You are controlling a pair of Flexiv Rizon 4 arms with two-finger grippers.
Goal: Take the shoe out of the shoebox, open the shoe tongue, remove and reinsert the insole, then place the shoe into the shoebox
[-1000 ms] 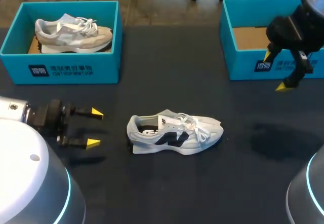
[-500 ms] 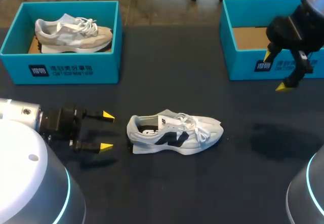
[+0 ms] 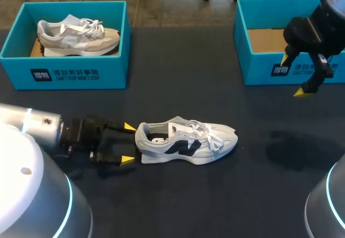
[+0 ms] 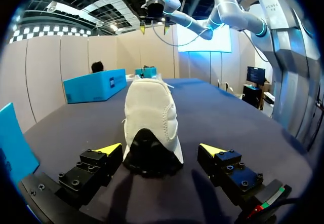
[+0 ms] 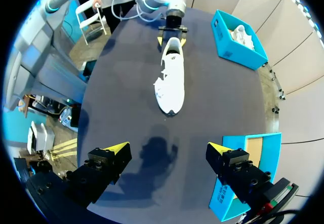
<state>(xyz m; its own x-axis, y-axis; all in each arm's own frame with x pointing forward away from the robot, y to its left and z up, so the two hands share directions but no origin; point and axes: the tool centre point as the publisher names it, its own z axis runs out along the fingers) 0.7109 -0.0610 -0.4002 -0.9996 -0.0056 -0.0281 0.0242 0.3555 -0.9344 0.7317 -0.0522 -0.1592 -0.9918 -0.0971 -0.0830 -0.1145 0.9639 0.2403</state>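
Observation:
A white sneaker (image 3: 186,141) with a dark side logo lies on its sole in the middle of the dark table, heel to the left, toe to the right. My left gripper (image 3: 128,142) is open at table height, its yellow tips on either side of the heel without touching it. In the left wrist view the heel (image 4: 150,133) sits just ahead of the open left gripper (image 4: 159,149). My right gripper (image 3: 292,75) hangs open high over the front wall of the empty teal shoebox (image 3: 264,65) at the right. From the right wrist view the sneaker (image 5: 171,77) lies far ahead of the open right gripper (image 5: 169,148).
A second teal shoebox (image 3: 64,71) at the back left holds a beige sneaker (image 3: 76,34). The table's far edge runs just behind both boxes.
My left arm has slid to the right along the table, bringing its open fingers up to the sneaker's heel. The right arm and the sneaker have stayed still.

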